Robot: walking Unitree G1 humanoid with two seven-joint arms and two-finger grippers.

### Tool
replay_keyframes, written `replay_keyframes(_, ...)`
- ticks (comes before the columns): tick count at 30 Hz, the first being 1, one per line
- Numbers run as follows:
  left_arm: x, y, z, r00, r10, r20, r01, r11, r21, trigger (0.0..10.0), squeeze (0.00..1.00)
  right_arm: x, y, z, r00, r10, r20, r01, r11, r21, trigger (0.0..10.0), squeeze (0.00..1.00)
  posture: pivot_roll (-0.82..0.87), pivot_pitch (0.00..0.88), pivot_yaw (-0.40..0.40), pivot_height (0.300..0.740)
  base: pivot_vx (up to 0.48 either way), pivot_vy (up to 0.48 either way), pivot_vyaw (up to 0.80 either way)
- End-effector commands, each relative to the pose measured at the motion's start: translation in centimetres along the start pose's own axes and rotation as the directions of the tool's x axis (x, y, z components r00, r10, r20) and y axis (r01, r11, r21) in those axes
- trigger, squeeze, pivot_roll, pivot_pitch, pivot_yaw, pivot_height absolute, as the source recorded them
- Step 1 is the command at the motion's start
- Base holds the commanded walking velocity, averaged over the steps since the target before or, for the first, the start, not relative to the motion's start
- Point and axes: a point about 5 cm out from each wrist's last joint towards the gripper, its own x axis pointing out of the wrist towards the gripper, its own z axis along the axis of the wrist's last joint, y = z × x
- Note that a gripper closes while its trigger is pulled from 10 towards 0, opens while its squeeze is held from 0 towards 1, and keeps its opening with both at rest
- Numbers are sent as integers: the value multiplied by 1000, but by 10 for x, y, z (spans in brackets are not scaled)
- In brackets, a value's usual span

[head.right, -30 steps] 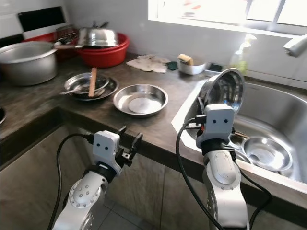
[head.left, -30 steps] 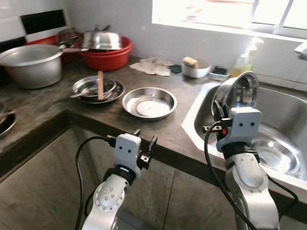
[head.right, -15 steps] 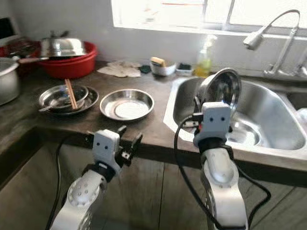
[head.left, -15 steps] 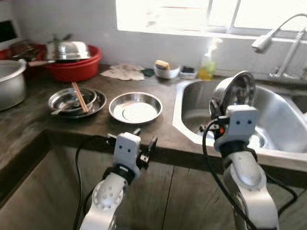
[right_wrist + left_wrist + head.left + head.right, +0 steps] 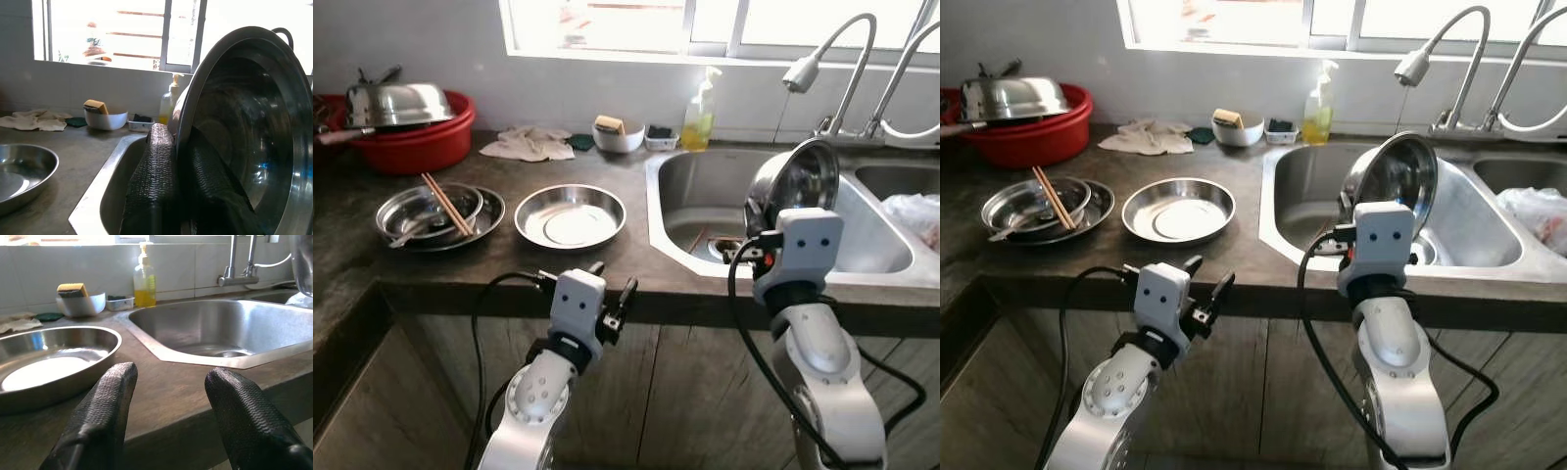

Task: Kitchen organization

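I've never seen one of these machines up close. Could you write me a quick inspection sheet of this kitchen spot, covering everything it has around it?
Surface: dark stone counter with a steel sink set in it.
Job's things: steel bowl held tilted on edge over the sink; shallow steel plate; stacked dishes with chopsticks.
Clutter: soap bottle, white bowl with sponge, rag, red basin holding a steel pan.
Grippers: right gripper fingers clamp the bowl's rim; left gripper open, at the counter's front edge.
Cables: black cables along both arms.
Surroundings: window, two faucets, wooden cabinet fronts.

right gripper (image 5: 180, 161) pinches steel bowl (image 5: 249, 127) rim.
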Motion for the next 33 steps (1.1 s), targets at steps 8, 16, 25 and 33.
replay_keyframes(8,3,-1,0,1000,-7,3,7,1000,30,10000,0,5,2,1,1000,21,-13,-21,1000,4,10000,0,-12,0,-43,740,270,-391,0)
replay_keyframes(16,3,-3,-3,1000,1,-7,-1,1000,28,10000,0,8,1,1,1000,20,-15,-20,1000,3,10000,0,-13,0,-42,740,273,-392,0)
replay_keyframes(25,-1,-5,-5,1000,-2,-18,3,1000,19,10000,0,11,1,-1,998,51,-37,-51,999,-7,10000,0,-12,0,-42,740,291,-380,0)
replay_keyframes(33,0,-7,-7,1000,5,-26,-5,1000,-5,10000,0,23,-5,-9,989,98,-114,-105,992,-64,10000,0,-14,0,-48,740,48,-30,0)
